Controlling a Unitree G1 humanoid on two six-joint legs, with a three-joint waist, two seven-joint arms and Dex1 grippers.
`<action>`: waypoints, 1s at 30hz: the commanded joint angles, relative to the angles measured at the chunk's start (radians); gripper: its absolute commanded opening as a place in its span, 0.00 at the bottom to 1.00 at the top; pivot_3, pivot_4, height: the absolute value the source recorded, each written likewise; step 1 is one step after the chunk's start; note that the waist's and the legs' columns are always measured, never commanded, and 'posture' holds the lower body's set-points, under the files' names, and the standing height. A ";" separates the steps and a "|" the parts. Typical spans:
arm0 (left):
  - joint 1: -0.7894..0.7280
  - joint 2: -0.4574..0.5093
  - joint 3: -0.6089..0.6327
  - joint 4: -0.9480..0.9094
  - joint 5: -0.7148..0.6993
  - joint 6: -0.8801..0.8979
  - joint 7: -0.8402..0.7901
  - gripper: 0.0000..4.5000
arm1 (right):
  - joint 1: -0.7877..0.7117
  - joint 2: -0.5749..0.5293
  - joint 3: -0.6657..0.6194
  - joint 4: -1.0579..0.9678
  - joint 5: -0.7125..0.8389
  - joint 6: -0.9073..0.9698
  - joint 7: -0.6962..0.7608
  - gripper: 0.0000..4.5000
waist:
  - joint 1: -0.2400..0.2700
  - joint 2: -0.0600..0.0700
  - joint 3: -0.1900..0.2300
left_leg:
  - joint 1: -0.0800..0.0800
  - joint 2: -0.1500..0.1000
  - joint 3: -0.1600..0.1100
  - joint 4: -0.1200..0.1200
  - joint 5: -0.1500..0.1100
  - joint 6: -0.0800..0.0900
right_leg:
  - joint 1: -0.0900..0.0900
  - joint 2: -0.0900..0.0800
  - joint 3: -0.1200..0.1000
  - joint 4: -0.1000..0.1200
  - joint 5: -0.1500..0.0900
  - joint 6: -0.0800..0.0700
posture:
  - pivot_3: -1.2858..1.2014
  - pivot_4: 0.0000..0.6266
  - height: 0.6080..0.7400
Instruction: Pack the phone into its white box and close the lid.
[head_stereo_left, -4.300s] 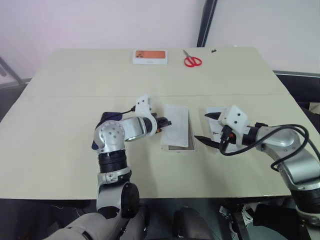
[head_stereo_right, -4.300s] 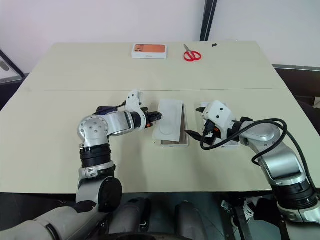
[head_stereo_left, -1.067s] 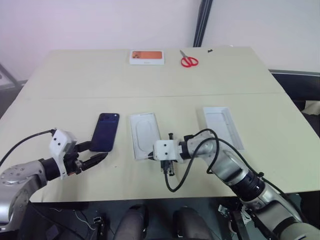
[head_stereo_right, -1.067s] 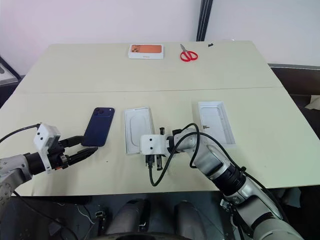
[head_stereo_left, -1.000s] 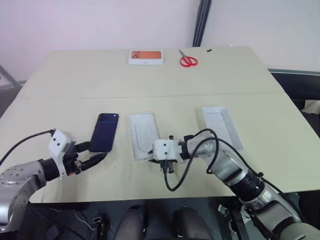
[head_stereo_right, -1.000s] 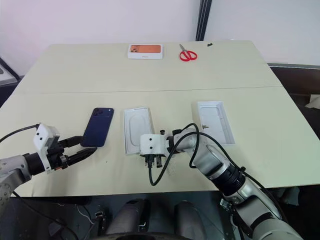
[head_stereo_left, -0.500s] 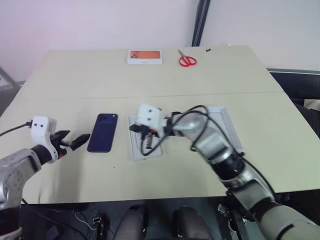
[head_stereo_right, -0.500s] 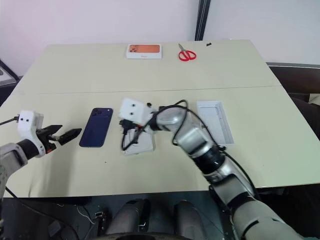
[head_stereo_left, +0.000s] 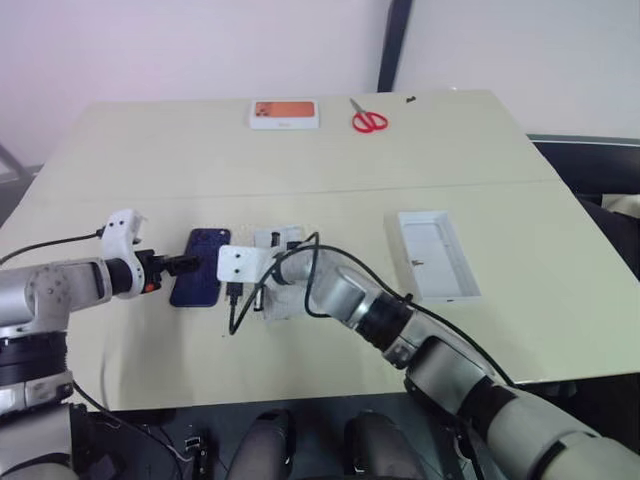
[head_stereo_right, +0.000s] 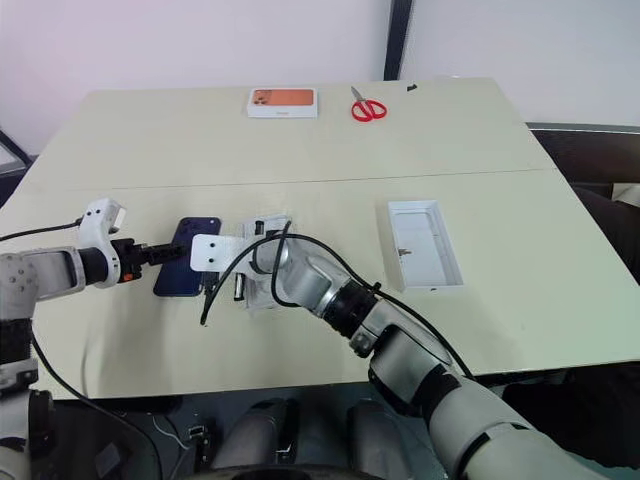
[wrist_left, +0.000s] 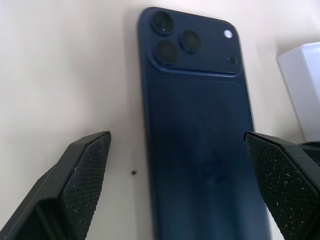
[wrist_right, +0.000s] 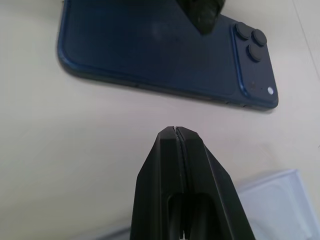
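**Both hands beside the phone on the tabletop**

The phone (head_stereo_left: 199, 279) lies flat, back up, between the two hands, camera bump at its far end. The left hand (head_stereo_left: 190, 263) has its fingers (wrist_left: 82, 175) spread wide, one to either side of the phone's near end, not gripping it. The right hand (wrist_right: 176, 132) has its fingers pressed together, empty, its tip hovering just beside the phone's long edge. A white tray (head_stereo_left: 281, 285) lies just behind the right hand's wrist. The lid (head_stereo_left: 435, 254) lies open side up, well to the right of both hands.
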 joint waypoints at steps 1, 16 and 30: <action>0.018 -0.035 -0.032 -0.019 -0.027 0.064 -0.024 0.99 | -0.044 0.040 0.004 0.061 -0.039 -0.054 -0.021 0.00 | 0.000 0.000 0.000 | 0.000 0.000 0.000 0.000 0.000 0.000 | 0.000 0.000 0.000 0.000 0.000 0.000 | 0.52 0.24 1.00; 0.062 -0.227 0.088 -0.201 -0.084 0.230 -0.007 0.99 | -0.015 0.065 -0.026 0.073 -0.078 -0.116 0.020 0.00 | 0.001 0.001 -0.001 | 0.006 0.000 -0.001 -0.001 0.000 0.000 | 0.006 0.000 0.000 0.000 0.000 0.000 | 0.52 0.24 1.00; -0.011 -0.287 0.247 -0.151 -0.039 0.258 0.044 0.99 | 0.003 0.056 -0.048 0.055 -0.096 -0.126 0.038 0.00 | -0.002 0.000 -0.001 | 0.006 0.000 -0.001 -0.001 0.000 0.000 | 0.006 0.000 0.000 0.000 0.000 0.000 | 0.52 0.24 1.00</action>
